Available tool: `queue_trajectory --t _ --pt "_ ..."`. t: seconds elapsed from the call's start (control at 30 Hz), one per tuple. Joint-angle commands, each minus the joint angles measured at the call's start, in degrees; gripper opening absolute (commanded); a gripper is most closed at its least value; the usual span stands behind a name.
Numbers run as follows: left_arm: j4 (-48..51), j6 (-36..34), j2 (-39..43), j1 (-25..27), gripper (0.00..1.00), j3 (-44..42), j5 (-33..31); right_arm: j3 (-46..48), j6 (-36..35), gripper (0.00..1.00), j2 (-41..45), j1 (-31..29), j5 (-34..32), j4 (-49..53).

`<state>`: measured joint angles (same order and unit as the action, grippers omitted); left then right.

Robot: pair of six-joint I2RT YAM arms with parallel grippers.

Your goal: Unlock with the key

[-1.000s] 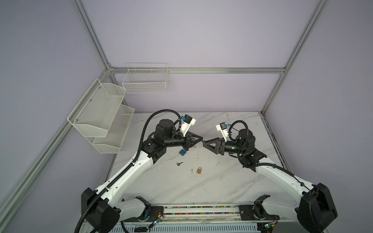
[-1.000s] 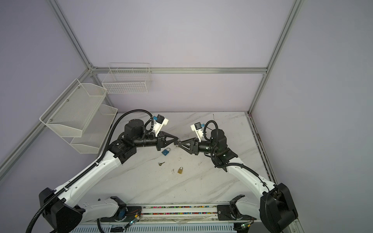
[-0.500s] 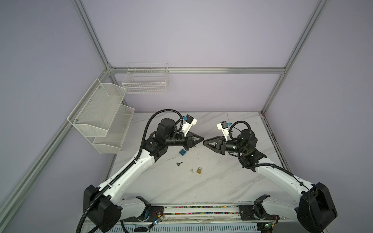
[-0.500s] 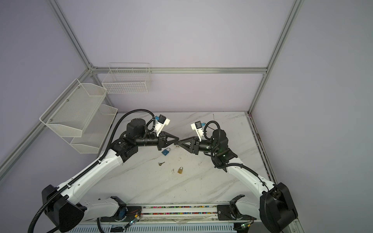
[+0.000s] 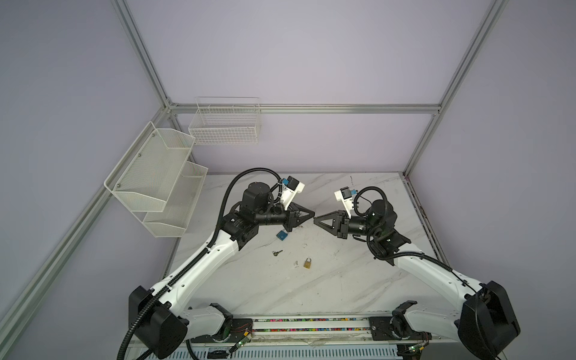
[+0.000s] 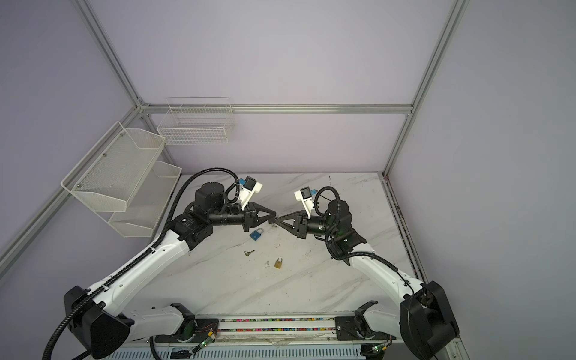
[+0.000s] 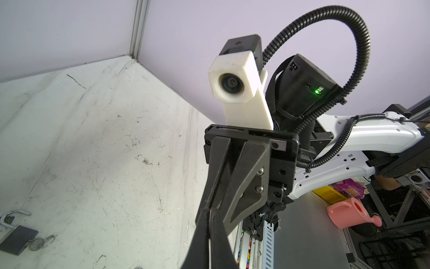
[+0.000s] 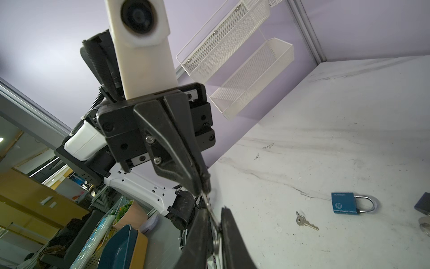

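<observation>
Though seen only edge-on from the right wrist, plainly pinched in the left pincer (image 8: 206, 188): a thin silver key (image 8: 207, 200), poking out past tips pressed tight together. Further along that key, near its ring, flanked on either side by the fingers (image 8: 232, 244) of the right pincer (image 8: 215, 214), standing close with a dark sliver of gap showing; cannot tell whether pinching the metal or only bracketing it. Shown in both top views as two black wedges meeting nose to nose, raised off the pale marble surface (image 5: 343, 280) near its middle, with the key too small to make out there. Down on the surface, apart from both pincers and touched by neither: a blue padlock (image 5: 282, 236) with shackle shut, lying on the left arm's side of the meeting point; a spare key (image 5: 276, 252) near it, a little closer to the front edge; a brass padlock (image 5: 307, 264) closer to the front again, shackle pointing toward the back wall. Caught from the left wrist, a dark padlock (image 7: 17, 240) lying flat with shackle swung open and a ringed key (image 7: 35, 244) at its base; hard to place in the top views. Fixed to the left wall, a white mesh shelf (image 5: 156, 187) of two tiers; on the back wall, a wire basket (image 5: 224, 124).
</observation>
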<state>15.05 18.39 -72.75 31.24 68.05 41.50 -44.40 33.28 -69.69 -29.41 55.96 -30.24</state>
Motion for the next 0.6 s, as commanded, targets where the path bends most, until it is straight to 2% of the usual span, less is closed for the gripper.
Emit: queue_trajectory --t 0.0,0.27,0.47,0.5,0.57 --pt "-0.14 -1.07 0.15 -0.39 0.0 6.03 0.02 -0.03 -0.25 0.11 0.99 0.14 0.99 -2.12" --pt "0.76 -1.59 -0.36 -0.66 0.0 6.53 -0.76 0.11 -0.36 0.0 1.31 0.11 0.98 -2.13" --pt "-0.44 -0.74 0.02 -1.23 0.0 6.55 -1.26 -0.07 0.46 0.0 2.63 0.15 -0.99 -1.33" --pt "-0.48 -0.28 0.0 -1.44 0.04 6.73 -1.46 -0.21 0.55 0.0 3.23 0.21 -2.38 -0.4" --pt "-1.31 0.81 0.06 -1.81 0.21 6.59 -0.88 -0.66 -0.03 0.0 4.01 0.23 -5.23 2.72"
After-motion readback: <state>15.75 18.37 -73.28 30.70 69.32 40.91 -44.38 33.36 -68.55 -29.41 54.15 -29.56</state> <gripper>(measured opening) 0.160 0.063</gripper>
